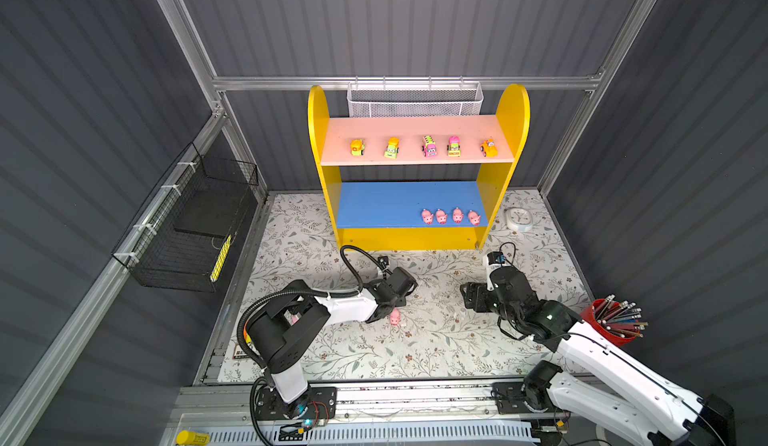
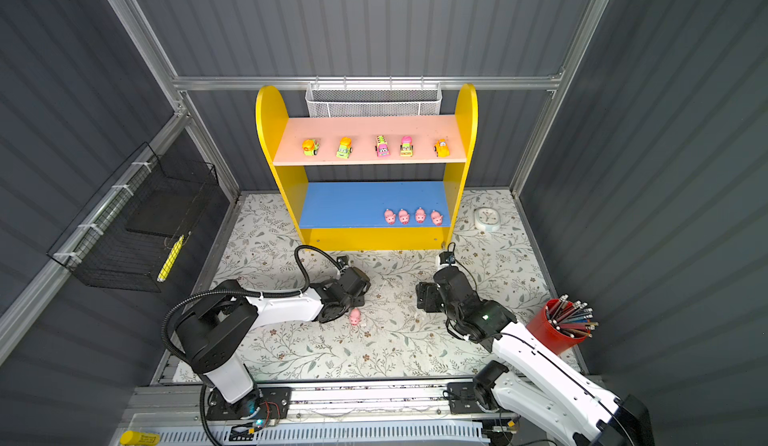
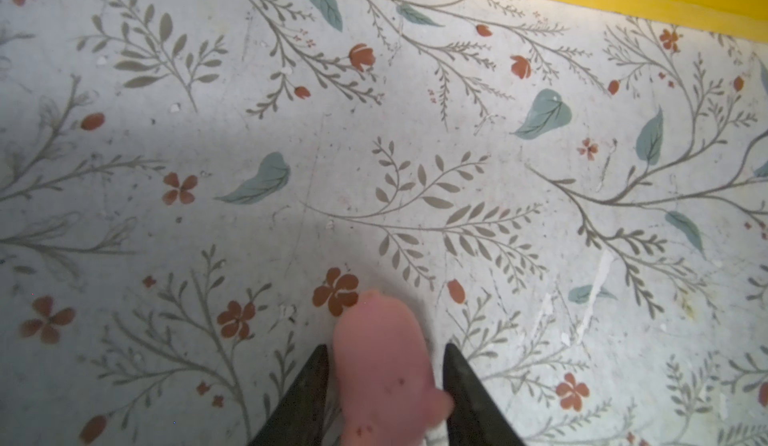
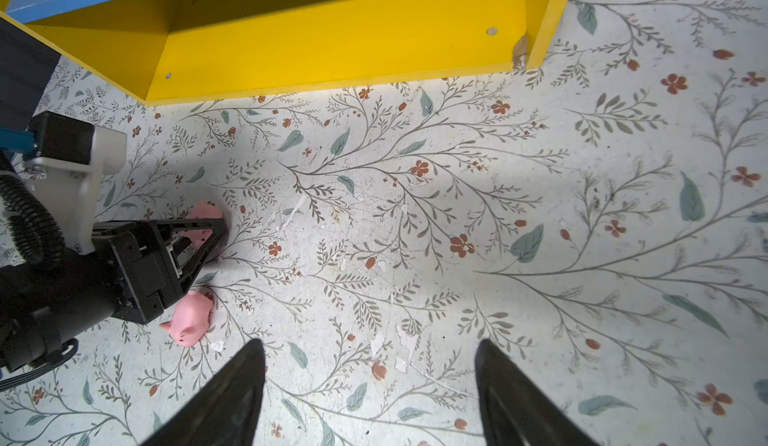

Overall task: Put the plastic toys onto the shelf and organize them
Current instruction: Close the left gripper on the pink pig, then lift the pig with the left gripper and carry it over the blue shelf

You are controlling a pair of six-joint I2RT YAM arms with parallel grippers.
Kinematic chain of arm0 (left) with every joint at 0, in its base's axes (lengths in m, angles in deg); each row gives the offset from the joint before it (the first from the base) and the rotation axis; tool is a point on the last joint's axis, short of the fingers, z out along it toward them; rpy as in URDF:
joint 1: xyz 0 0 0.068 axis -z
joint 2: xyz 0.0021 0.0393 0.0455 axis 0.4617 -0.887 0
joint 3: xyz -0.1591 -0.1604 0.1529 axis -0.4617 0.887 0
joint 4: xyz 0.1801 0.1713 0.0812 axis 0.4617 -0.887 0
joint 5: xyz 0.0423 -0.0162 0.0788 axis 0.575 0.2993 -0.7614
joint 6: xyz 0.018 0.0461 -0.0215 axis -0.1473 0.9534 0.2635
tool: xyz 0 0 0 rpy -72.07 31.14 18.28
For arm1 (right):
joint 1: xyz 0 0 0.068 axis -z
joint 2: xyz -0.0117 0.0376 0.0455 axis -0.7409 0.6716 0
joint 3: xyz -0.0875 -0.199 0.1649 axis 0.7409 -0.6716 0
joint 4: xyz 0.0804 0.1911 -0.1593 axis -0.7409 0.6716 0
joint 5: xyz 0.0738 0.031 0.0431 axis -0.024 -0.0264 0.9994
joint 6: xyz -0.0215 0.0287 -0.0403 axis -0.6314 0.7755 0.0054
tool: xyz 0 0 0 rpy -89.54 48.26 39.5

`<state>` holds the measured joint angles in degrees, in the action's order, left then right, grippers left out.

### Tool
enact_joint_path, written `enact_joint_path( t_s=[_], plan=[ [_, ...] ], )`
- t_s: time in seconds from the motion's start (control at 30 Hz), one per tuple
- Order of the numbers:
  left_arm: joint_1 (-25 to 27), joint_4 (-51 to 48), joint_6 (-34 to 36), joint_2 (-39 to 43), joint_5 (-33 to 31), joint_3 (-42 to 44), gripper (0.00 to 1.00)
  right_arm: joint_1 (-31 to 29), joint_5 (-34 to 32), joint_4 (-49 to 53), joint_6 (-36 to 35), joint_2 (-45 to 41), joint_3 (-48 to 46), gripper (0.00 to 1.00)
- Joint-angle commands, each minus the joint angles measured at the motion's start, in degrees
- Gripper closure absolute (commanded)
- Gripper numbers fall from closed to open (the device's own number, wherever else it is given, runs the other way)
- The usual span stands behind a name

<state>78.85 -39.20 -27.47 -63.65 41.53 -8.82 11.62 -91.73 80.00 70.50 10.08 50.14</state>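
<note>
The left pincer [image 3: 385,346] is down at the flowered tabletop [image 1: 436,340] with one pink pig [image 4: 204,212] between its two fingers. The pig's long axis runs along the fingers, so they flank its long sides. They stand very close to it, but I cannot tell whether they actually pinch it.

A second pig [image 1: 395,318] lies loose on the tabletop just beside that pincer, on the side toward the arm's base. It is well apart from the right pincer [image 4: 369,344], which hangs spread wide and empty.

The shelf [image 1: 318,132] stands straight ahead of the left pincer. Its blue lower board [image 1: 374,203] is bare there, with four pigs [image 1: 441,216] in a row off toward the right arm's side. I'd judge the left arm plainly the nearer one for both pigs on the tabletop.
</note>
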Motion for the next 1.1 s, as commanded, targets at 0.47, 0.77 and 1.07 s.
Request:
enact_joint_path(
  t_s=[0.47,0.77,1.07],
  plan=[
    [0.2,-11.0,4.8,6.2,-4.3,-3.2,0.72,0.5,2.8,-0.1,-0.9,1.5,1.4,0.2],
    [0.1,-20.1,11.2,9.2,-5.6,-14.7,0.72,0.4,6.9,-1.1,-1.7,2.8,4.0,0.08],
    [-5.1,-19.4,17.8,4.2,-2.1,-27.2,0.71,0.5,7.4,-0.6,-2.7,4.7,8.8,0.01]
  ],
)
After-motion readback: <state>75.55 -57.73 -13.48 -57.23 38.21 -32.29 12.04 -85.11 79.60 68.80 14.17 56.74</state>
